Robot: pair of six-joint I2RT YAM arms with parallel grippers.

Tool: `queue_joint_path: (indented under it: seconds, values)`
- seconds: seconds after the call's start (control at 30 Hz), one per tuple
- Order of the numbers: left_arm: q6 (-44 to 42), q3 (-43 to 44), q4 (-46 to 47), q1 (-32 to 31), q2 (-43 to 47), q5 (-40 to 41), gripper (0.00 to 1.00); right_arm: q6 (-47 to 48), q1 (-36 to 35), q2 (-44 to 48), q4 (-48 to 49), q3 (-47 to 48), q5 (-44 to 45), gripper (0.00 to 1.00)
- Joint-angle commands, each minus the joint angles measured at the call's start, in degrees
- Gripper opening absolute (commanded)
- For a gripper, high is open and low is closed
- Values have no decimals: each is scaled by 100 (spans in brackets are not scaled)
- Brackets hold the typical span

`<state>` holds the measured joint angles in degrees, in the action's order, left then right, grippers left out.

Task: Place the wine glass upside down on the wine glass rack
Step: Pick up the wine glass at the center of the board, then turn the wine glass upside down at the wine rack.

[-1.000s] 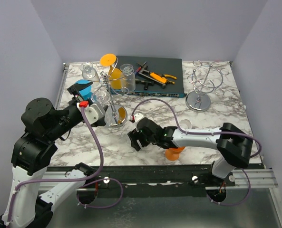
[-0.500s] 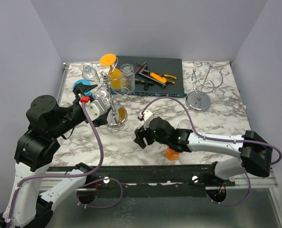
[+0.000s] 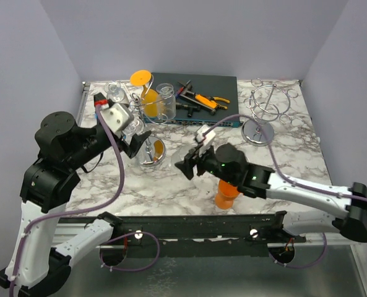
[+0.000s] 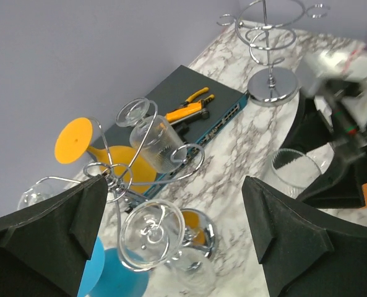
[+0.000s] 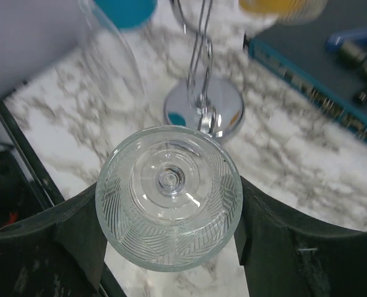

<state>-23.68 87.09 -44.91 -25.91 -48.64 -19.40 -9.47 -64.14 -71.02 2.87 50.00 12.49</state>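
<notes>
Moved: over the last second the right gripper [image 3: 188, 166] has swung from the near edge toward the middle of the surface, its arm now stretched out, and the left gripper [image 3: 118, 119] has barely moved.
Top view, task thing: the clear wine glass [image 5: 169, 197] is faint here, carried at the right gripper above the middle of the surface, just right of the wine glass rack [image 3: 147, 148].
Top view, left gripper: raised beside the rack's wire arms, on their left.
Top view, others: an orange cup [image 3: 226, 193] stands near the near edge under the right arm; a dark flat box [image 3: 198, 86] with hand tools [image 3: 203, 99] lies at the far edge; a second rack [image 3: 260, 120] stands bare near the far right corner.
Left wrist view, jaws: spread wide, nothing between the pads [image 4: 53, 241].
Left wrist view, rack: its curled arms carry an orange glass [image 4: 78, 139], a ribbed clear glass [image 4: 158, 143], another clear glass [image 4: 151, 232] and a blue glass [image 4: 112, 278]; the wine glass shows at the right, apart from the rack.
Right wrist view, jaws: closed on the wine glass, its etched bowl touching both fingers [image 5: 78, 229].
Right wrist view, beyond: the rack's chrome base is just past the glass.
</notes>
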Motion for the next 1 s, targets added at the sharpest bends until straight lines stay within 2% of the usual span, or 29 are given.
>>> queue_joint_path:
  seconds: [0.0, 0.13, 0.27, 0.37, 0.5, 0.63, 0.87, 0.97]
  values:
    - [1780, 413, 185, -10, -320, -70, 99, 464, -37, 1003, 960, 619, 387, 4]
    - [2415, 327, 370, -10, -410, -770, 99, 769, -29, 1342, 1012, 1058, 404, 2]
    - [3039, 194, 523, -10, -611, -1230, 98, 1151, -32, 1420, 1523, 1328, 403, 0]
    - [3306, 93, 643, -9, -787, -1492, 93, 1335, -29, 1336, 1877, 1465, 371, 0]
    - [3529, 64, 835, -2, -997, -1412, 87, 1300, -31, 1222, 2204, 1522, 183, 0]
    - [3754, 72, 992, -2, -1150, -1557, 86, 1179, -30, 1154, 2503, 1485, 23, 0]
    - [3420, 73, 1032, -2, -1209, -1266, 86, 965, -34, 1165, 2712, 1395, -244, 0]
    - [3382, 93, 1122, -2, -1209, -1271, 82, 697, -30, 1129, 2648, 1399, -376, 0]
